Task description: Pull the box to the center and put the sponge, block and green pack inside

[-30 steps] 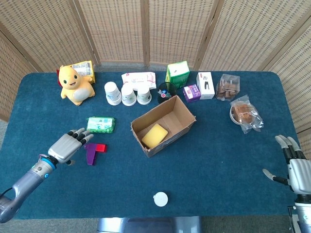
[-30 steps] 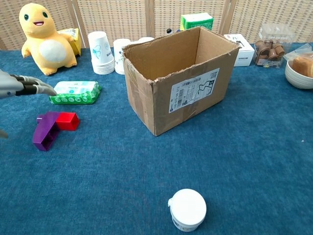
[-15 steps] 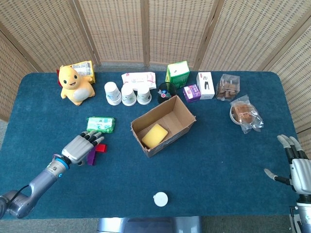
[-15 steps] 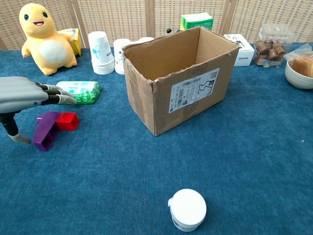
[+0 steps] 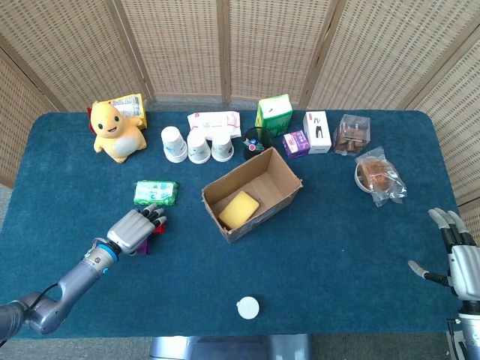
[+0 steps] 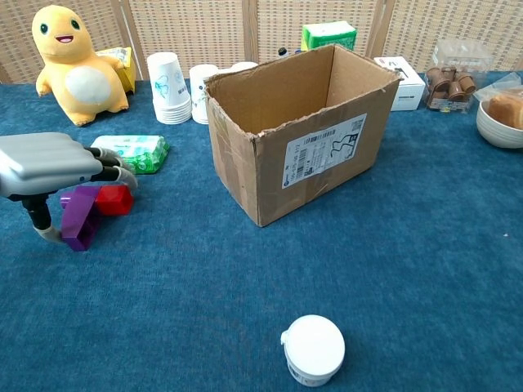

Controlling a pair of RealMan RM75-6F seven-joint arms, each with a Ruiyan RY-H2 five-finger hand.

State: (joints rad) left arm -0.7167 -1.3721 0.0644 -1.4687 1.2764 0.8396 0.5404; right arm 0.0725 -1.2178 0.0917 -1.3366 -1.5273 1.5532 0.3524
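The open cardboard box (image 5: 264, 182) stands mid-table, and the yellow sponge (image 5: 238, 209) lies inside it; the chest view shows the box's outer and inner walls, but not the sponge. Left of the box, the green pack (image 5: 156, 193) (image 6: 131, 153) lies flat. My left hand (image 5: 136, 230) (image 6: 51, 160) arches over the purple and red block (image 6: 88, 211), fingers curled down at its red end and thumb beside the purple end. The block sits on the table, mostly hidden in the head view. My right hand (image 5: 454, 252) hovers off the table's right edge, fingers spread, holding nothing.
A yellow plush toy (image 5: 114, 131), paper cups (image 5: 198, 145), a green carton (image 5: 274, 114) and small boxes line the back. A bagged snack bowl (image 5: 379, 176) sits at the right. A white lidded jar (image 5: 247, 307) stands near the front edge.
My left hand has moved right and down, from beside the block to directly over it, with its fingers curling down. The right hand has barely moved.
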